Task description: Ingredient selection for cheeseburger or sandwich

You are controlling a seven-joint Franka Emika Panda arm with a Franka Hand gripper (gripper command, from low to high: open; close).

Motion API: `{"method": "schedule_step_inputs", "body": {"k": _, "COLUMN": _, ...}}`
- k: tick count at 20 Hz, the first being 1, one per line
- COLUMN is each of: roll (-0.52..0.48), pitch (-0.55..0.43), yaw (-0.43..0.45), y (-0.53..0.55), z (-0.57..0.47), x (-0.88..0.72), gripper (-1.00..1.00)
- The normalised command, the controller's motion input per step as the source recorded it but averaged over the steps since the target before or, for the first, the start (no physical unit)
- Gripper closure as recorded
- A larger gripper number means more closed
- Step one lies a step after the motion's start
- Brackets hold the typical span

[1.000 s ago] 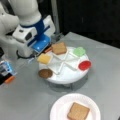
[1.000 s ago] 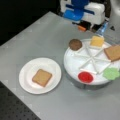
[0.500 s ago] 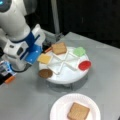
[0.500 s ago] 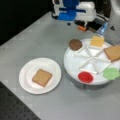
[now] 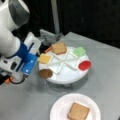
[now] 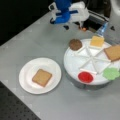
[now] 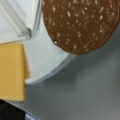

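Note:
One tan toast square lies on the white paper plate. On the round divided tray sit the second toast, the yellow cheese and the dark brown patty. My gripper hangs just outside the tray's rim, beside the patty and cheese, holding nothing that shows. The wrist view looks down on the patty, the cheese and the tray rim; no fingers show there.
A red disc and a green leafy piece occupy other tray compartments. Raised white dividers split the tray into wedges. Grey table surface lies between tray and plate; dark equipment stands behind the tray.
My arm has shifted left in both front views, from over the tray's edge to just outside it by the patty. The food pieces have not moved.

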Motion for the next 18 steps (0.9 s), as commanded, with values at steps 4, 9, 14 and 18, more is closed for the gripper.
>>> {"method": "schedule_step_inputs", "body": {"k": 4, "roll": 0.444, "pitch": -0.037, "yaw": -0.002, "y": -0.11, "z": -0.05, "x": 0.17, "gripper": -1.00}}
{"method": "schedule_step_inputs", "body": {"k": 9, "roll": 0.291, "pitch": -0.007, "yaw": 0.048, "y": -0.09, "z": -0.10, "x": 0.17, "gripper": -1.00}}
{"method": "schedule_step_inputs", "body": {"k": 14, "roll": 0.243, "pitch": -0.064, "yaw": 0.050, "y": -0.08, "z": -0.11, "x": 0.19, "gripper": -1.00}}
{"method": "schedule_step_inputs", "body": {"k": 18, "roll": 0.266, "pitch": -0.107, "yaw": 0.091, "y": -0.16, "z": -0.18, "x": 0.20, "gripper": -1.00}}
